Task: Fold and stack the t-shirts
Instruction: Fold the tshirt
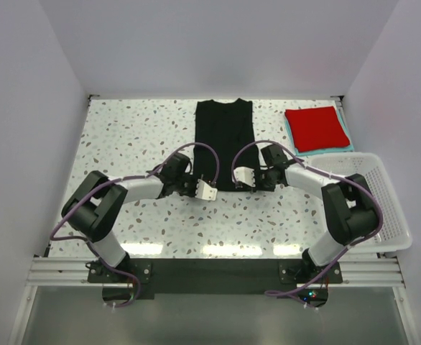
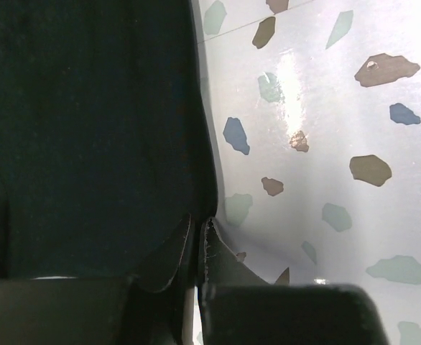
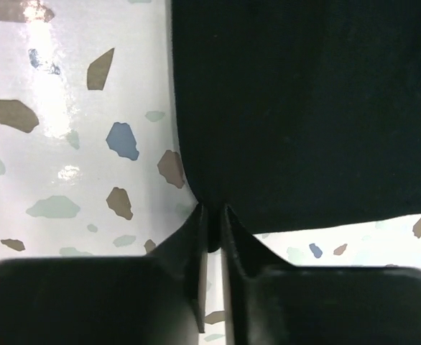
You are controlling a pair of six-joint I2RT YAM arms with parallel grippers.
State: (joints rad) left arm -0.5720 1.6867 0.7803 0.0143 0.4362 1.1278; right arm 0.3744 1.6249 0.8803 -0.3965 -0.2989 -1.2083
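Left pincer [image 2: 200,230] and right pincer [image 3: 212,215], jaws drawn narrow, each nipping one near corner of the black cloth t-shirt [image 1: 225,144]: the left takes the near-left corner, the right the near-right. Speckled terrazzo surface [image 1: 124,136]: carries everything. The black shirt lies flat at the centre as a narrow strip, its long axis running near to far, with the collar at the far end. It lies directly beyond both pincers, and each arm is about equally close to its own corner. The likely next move drags the shirt, still flat, toward the near side along that axis, and no object lies on that path. White plastic mesh basket [image 1: 394,215]: near right, close beside the right arm's elbow. Red cloth t-shirt [image 1: 315,127]: folded, far right, resting on the teal cloth t-shirt [image 1: 340,149], of which only the edges show.
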